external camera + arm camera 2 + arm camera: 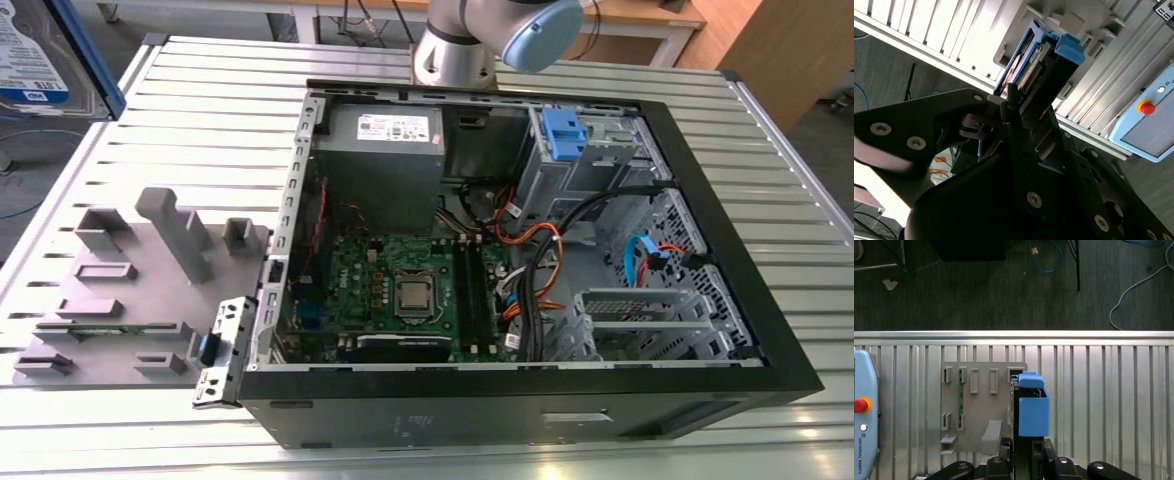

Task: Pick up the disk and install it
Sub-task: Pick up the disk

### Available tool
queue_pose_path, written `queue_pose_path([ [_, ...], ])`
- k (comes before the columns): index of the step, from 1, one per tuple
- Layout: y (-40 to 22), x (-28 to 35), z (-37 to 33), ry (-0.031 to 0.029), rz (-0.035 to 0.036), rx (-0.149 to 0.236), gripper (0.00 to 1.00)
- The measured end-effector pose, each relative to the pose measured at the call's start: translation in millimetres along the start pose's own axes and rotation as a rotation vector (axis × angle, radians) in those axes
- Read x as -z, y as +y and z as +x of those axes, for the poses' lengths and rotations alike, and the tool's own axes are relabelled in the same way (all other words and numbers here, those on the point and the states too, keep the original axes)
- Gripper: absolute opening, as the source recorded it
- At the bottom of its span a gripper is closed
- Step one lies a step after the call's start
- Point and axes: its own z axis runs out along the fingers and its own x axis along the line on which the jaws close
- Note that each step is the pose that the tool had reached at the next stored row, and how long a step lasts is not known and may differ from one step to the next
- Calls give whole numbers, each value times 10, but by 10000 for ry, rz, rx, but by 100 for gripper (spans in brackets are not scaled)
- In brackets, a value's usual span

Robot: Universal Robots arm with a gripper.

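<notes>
Disk (1033,415) clamped in end effector (1024,446) above grey fixture plate's (979,410) edge

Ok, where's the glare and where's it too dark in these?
Second wrist view: table slats blow out white, the gripper holding the disk is near black. First wrist view: table evenly lit, floor dark. Exterior view: mild glare on the nearest slats.

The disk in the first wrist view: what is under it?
Under the disk, gripped by the claw, show an edge of the grey slotted plate and the ribbed table. What sits directly beneath is covered.
</notes>
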Motion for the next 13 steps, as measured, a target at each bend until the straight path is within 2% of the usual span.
queue_pose_path([
  [4, -1, 1, 0, 0, -1, -1, 35],
  [6, -21, 1, -1, 0, -1, -1, 35],
  [13, -188, 3, -3, 0, 0, 1, 35],
])
